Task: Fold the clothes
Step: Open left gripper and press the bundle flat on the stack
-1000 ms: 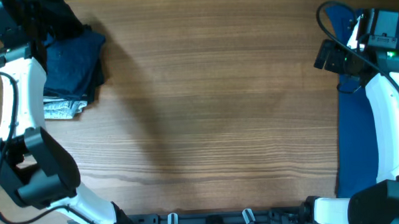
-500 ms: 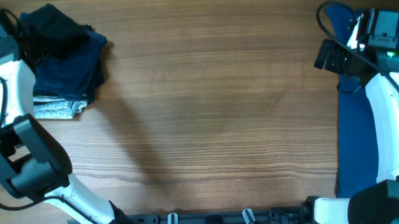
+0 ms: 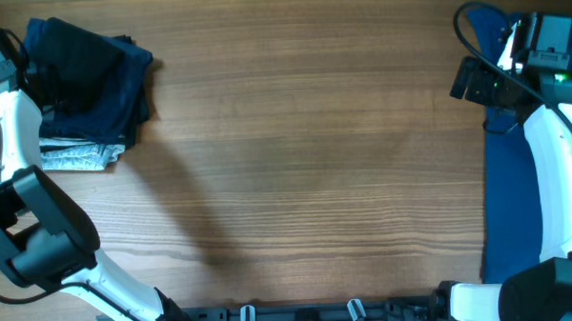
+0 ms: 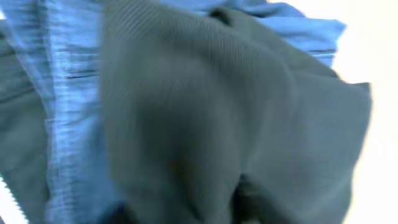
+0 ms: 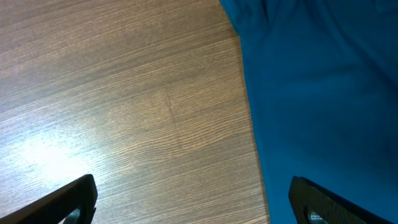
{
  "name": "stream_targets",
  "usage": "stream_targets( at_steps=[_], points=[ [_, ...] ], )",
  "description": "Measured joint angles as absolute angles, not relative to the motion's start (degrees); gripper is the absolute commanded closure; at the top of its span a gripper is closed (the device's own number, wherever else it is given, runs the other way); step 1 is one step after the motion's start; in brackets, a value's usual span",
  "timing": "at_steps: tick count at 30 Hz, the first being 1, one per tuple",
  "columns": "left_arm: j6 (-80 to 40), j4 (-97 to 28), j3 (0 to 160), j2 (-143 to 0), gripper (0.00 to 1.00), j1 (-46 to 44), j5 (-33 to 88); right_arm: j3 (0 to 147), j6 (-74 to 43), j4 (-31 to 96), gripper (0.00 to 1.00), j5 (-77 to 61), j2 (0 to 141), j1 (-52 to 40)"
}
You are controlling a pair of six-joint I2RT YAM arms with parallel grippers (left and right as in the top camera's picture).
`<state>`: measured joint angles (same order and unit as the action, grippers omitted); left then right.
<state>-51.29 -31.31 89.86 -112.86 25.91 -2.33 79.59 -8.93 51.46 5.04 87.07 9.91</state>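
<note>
From above, a wooden tabletop [image 3: 305, 160] is seen. A pile of clothes [image 3: 88, 91] is stacked at the far left corner. A black shirt [image 3: 77, 49] is laid crumpled on top of the pile. A dark blue piece [image 3: 103, 110] is seen under it. A pale folded piece [image 3: 76, 156] is at the bottom, poking out on the near side. The left arm [image 3: 18, 122] is bent up along the left edge, and its end is placed right beside the black shirt. The left jaws are hidden here, so it cannot be told how wide they are. A bright blue shirt [image 3: 507, 200] is spread along the right edge of the tabletop. The right arm [image 3: 553, 161] is stretched over it.

In the left wrist view, most of the picture is filled with blurry cloth. The black shirt [image 4: 217, 124] is seen in the middle, bunched up. Blue cloth [image 4: 68, 112] with a stitched seam is seen to its left. The left jaws are not shown, so it cannot be told if anything is held.

In the right wrist view, the tabletop [image 5: 124, 112] is seen on the left and the blue shirt [image 5: 323, 106] is laid flat on the right. Two black fingers [image 5: 68, 199] are seen at the bottom corners, far apart. The right jaws are opened wide and nothing is held in them.
</note>
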Motion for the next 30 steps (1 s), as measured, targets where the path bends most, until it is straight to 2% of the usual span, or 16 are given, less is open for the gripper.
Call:
stream_targets(
  at_steps=[5,8,9,10,12,14,15,18,22,30],
  points=[
    [-46.94,-35.83,89.91,-112.84,0.0,26.76,-4.45,79.59,-8.93,51.46,0.01,5.04,87.07,9.91],
    [-44.84,-40.25,89.89,-110.52,0.08,28.53,-4.69,79.59,-8.93,51.46,0.01,5.04,87.07,9.91],
    [-44.4,-41.69,89.86,-108.62,0.14,29.15,-4.67,79.59,-8.93,51.46,0.0,5.04,87.07,9.91],
    [-44.1,-42.76,89.84,-105.58,0.26,29.87,-4.64,79.59,-8.93,51.44,0.01,5.04,87.07,9.91],
    [-43.68,-43.81,89.86,-99.81,0.67,30.85,-3.88,79.59,-8.93,51.46,0.01,5.04,87.07,9.91],
    [-42.81,-44.18,89.91,-94.91,0.89,31.09,-1.06,79.59,-8.93,51.46,0.0,5.04,87.07,9.91],
    [-41.69,-44.16,90.02,-93.17,0.94,31.09,1.54,79.59,-8.93,51.44,0.01,5.04,87.07,9.91],
    [-35.9,-43.59,90.21,-92.75,0.96,31.09,10.33,79.59,-8.93,51.46,0.01,5.04,87.07,9.91],
    [-26.61,-43.22,90.24,-100.84,0.96,31.03,24.34,79.59,-8.93,51.46,0.01,5.04,87.07,9.91],
    [-19.29,-45.82,90.19,-117.08,0.96,31.2,32.51,79.59,-8.93,51.46,0.0,5.04,87.07,9.91]
  ],
)
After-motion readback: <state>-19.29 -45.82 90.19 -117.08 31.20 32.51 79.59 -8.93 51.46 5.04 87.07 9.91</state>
